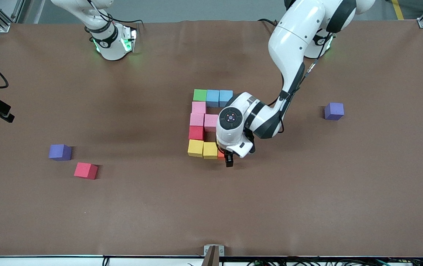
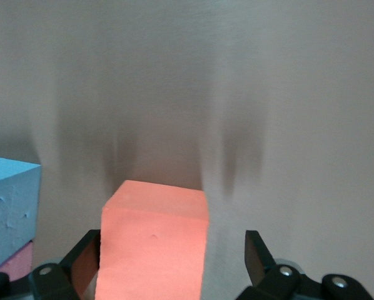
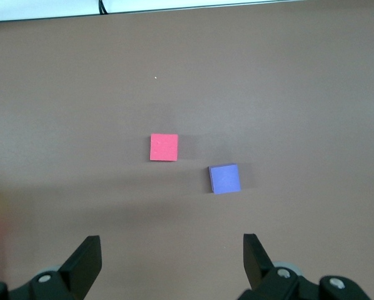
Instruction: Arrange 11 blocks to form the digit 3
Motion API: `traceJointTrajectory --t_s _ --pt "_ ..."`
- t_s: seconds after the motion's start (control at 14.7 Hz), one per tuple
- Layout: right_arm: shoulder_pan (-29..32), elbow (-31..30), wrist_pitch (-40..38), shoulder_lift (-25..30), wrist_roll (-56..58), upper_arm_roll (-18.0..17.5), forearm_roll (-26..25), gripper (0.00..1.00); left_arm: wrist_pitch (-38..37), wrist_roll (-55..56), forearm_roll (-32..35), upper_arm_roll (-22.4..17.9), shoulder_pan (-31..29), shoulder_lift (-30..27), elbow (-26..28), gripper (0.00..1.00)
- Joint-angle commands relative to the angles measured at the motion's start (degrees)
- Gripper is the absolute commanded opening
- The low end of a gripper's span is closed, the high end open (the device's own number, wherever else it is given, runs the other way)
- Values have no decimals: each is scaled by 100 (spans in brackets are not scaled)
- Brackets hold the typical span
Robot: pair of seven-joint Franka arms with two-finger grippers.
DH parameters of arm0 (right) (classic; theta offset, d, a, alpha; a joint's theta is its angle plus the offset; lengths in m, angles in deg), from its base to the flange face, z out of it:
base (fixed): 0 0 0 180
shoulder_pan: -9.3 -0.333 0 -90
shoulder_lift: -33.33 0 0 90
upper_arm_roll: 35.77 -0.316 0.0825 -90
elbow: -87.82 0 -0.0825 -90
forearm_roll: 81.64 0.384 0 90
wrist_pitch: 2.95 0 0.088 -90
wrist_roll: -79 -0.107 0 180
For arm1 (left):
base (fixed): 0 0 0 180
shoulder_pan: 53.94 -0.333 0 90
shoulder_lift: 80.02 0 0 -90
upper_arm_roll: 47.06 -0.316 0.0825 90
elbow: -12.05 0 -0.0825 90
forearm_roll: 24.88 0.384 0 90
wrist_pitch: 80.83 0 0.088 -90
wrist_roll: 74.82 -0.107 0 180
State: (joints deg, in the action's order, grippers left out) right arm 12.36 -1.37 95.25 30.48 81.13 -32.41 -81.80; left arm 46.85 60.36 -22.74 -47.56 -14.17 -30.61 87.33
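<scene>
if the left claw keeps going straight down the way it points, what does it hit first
Probably the orange cube, which sits between the open fingers of the left claw; below that, only the table.

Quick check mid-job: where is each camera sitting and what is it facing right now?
Front: high across the table, facing both arm bases; left claw low at the figure.
Left wrist: looks down past open fingers at the orange block.
Right wrist: over bare table; open fingers, loose red block, purple cube.
Front shares these: red block, purple cube.

The left arm reaches from 1 o'clock to the centre, its left gripper (image 1: 227, 158) pointing down with fingers apart. The right arm waits, right gripper (image 3: 171, 259) open.
</scene>
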Motion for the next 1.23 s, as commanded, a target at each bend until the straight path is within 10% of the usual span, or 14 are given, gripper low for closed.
traceJointTrajectory --t_s 0.0,0.48,1.16 --pt "90 15 -2 3 51 -72 -36 100 -269 -71 383 -20 66 -326 22 100" --pt "54 24 -55 21 51 -81 -36 100 -1806 -1851 507 -72 -179 -1433 188 100" --pt "-236 41 -46 65 77 -108 -71 100 -2115 -6597 445 -11 -2112 -3516 1226 100"
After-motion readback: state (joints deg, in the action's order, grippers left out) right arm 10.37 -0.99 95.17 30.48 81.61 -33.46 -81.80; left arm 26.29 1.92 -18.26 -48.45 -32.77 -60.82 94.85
